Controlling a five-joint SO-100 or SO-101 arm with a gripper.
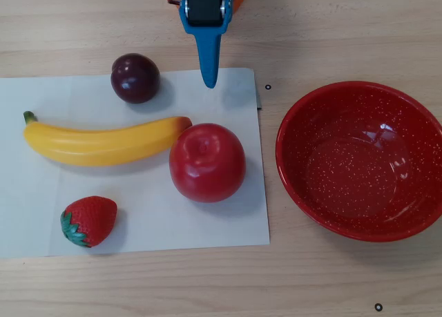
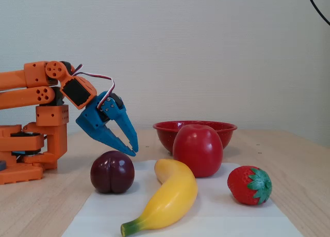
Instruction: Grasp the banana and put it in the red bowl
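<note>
Overhead, the banana (image 1: 103, 143) lies at seven o'clock from the empty gripper (image 1: 208, 82), well apart; jaws closed.

You've got one banana (image 1: 103, 143), one apple (image 1: 207, 162), one plum (image 1: 135, 77), one strawberry (image 1: 89, 220), one red bowl (image 1: 360, 161), one paper sheet (image 1: 214, 224)

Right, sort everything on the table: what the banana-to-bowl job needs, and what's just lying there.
Needed for the job:
banana
red bowl
gripper, closed and empty above the paper

Just lying about:
apple
plum
strawberry
white paper sheet under the fruit
</note>
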